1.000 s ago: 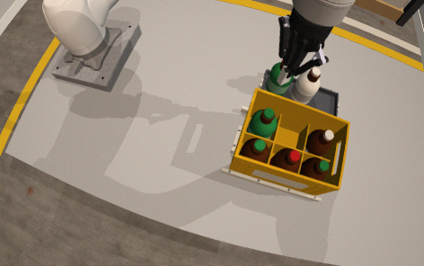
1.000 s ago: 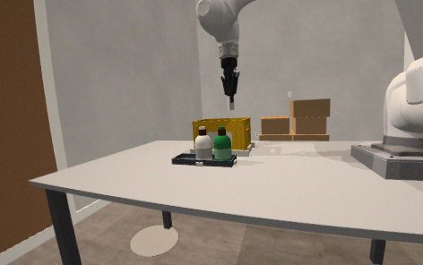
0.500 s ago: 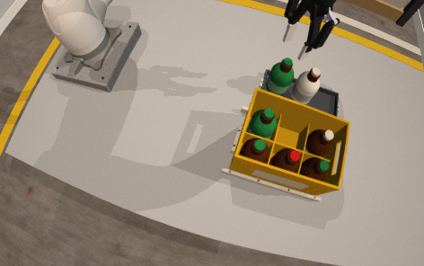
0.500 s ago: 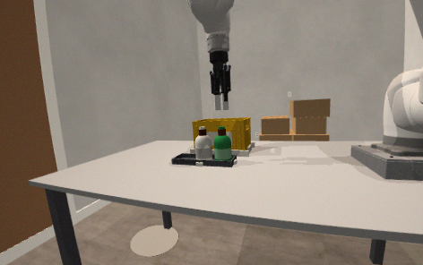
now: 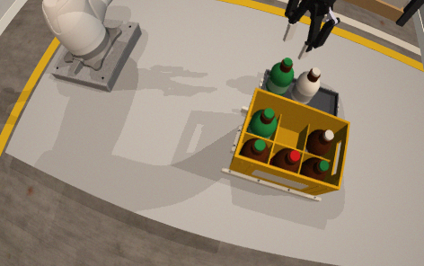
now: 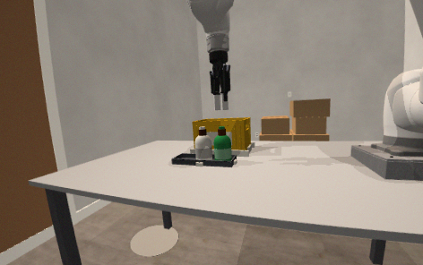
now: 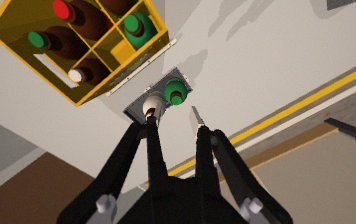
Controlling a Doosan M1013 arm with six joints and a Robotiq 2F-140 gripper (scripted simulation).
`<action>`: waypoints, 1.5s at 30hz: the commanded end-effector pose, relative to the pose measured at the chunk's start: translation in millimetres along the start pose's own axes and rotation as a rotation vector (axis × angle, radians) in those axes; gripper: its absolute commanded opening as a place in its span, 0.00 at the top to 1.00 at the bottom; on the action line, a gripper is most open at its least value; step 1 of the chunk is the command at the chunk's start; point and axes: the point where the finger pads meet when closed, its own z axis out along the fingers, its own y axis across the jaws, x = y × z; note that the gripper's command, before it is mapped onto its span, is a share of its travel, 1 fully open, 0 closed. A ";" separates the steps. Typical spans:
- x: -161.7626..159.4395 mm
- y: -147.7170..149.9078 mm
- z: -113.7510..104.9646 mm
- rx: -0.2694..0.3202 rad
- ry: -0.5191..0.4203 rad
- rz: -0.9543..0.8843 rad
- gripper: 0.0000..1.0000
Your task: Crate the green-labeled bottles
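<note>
A yellow crate (image 5: 289, 144) with six cells stands on the table. Its back left cell holds a green-labeled bottle (image 5: 264, 122). Several brown bottles fill the front row and the back right cell. The back middle cell (image 5: 291, 127) is empty. Behind the crate, a dark tray (image 5: 324, 100) holds a green-labeled bottle (image 5: 280, 76) and a white bottle (image 5: 306, 85), both upright. My gripper (image 5: 298, 42) hangs high above the tray, open and empty. In the wrist view the gripper (image 7: 174, 117) is over the tray's green-labeled bottle (image 7: 175, 91) and white bottle (image 7: 151, 106).
The robot base (image 5: 96, 54) stands at the table's far left. Cardboard boxes (image 6: 297, 121) are stacked behind the table. A yellow floor line (image 5: 377, 45) runs beyond the tray.
</note>
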 end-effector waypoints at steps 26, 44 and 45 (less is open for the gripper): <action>-2.4 1.7 7.0 -0.005 0.001 0.006 0.62; -2.7 0.9 27.6 -0.005 0.001 0.006 0.62; -2.7 0.8 29.0 -0.005 0.001 0.006 0.62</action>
